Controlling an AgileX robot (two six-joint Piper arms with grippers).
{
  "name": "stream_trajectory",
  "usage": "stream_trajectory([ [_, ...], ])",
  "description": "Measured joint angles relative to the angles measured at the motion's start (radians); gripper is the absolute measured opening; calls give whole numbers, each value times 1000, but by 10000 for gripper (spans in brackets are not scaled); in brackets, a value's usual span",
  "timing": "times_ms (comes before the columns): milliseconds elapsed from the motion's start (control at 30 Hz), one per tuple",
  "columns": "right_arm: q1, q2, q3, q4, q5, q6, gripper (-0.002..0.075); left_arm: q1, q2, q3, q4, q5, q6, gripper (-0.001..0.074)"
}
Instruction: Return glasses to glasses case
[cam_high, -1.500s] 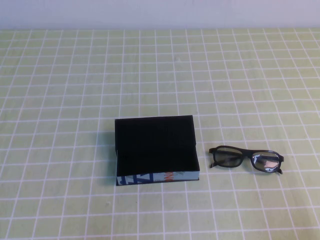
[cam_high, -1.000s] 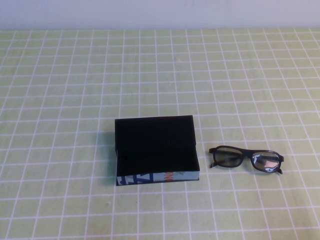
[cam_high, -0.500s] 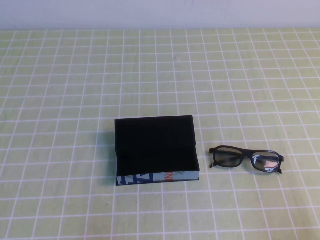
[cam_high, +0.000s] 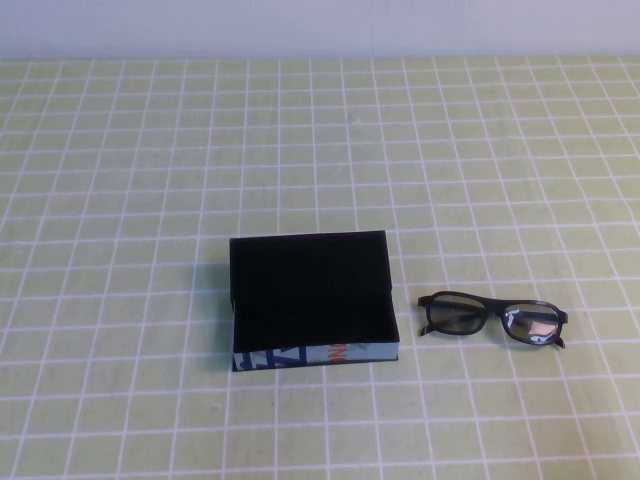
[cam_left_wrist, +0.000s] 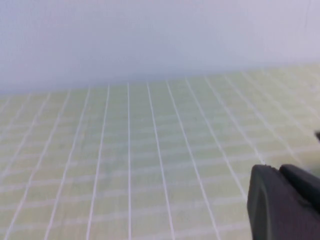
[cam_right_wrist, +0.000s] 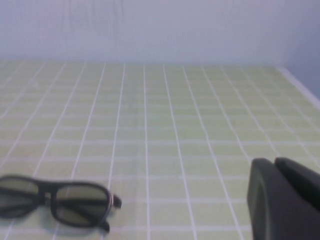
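The glasses case (cam_high: 310, 295) is a black box in the middle of the table, lying open with its dark inside showing and its light blue printed side (cam_high: 312, 354) facing the near edge. The black glasses (cam_high: 492, 320) lie on the cloth just right of the case, apart from it, arms folded. They also show in the right wrist view (cam_right_wrist: 55, 197). My left gripper (cam_left_wrist: 279, 170) is shut and empty, over bare cloth. My right gripper (cam_right_wrist: 274, 162) is shut and empty, some way back from the glasses. Neither gripper shows in the high view.
A green cloth with a white grid (cam_high: 150, 160) covers the table. A pale wall (cam_high: 320, 25) runs along the far edge. The table's right edge (cam_right_wrist: 300, 85) shows in the right wrist view.
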Motion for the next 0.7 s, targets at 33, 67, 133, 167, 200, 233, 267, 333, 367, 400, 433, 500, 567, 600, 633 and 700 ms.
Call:
stream_trajectory([
  [33,0,0,0,0,-40,0,-18,0,0,0,0,-58,-8,-3],
  [67,0,0,0,0,-83,0,-18,0,0,0,0,-120,-15,-3],
  [133,0,0,0,0,-176,0,-18,0,0,0,0,-247,-37,-3],
  [167,0,0,0,0,-212,0,-18,0,0,0,0,-293,-42,-3],
  [200,0,0,0,0,-255,0,-18,0,0,0,0,-341,-47,-3],
  [233,0,0,0,0,-291,0,-18,0,0,0,0,-377,-49,-3],
  [267,0,0,0,0,-314,0,-18,0,0,0,0,-400,-51,-3],
  [333,0,0,0,0,-350,0,-18,0,0,0,0,-425,-53,-3],
  [367,0,0,0,0,-354,0,-18,0,0,0,0,-429,-53,-3],
  [400,0,0,0,0,-362,0,-18,0,0,0,0,-434,-53,-3],
  [433,0,0,0,0,-371,0,-18,0,0,0,0,-434,-53,-3],
  [500,0,0,0,0,-387,0,-18,0,0,0,0,-449,-53,-3],
  [567,0,0,2,7,-431,0,-18,0,0,0,0,-496,-65,-3],
  [600,0,0,1,7,-472,0,-18,0,0,0,0,-535,-72,-3],
  [633,0,0,1,7,-528,0,-18,0,0,0,0,-580,-82,-3],
  [700,0,0,1,9,-678,8,-18,0,0,0,0,-691,-110,-3],
])
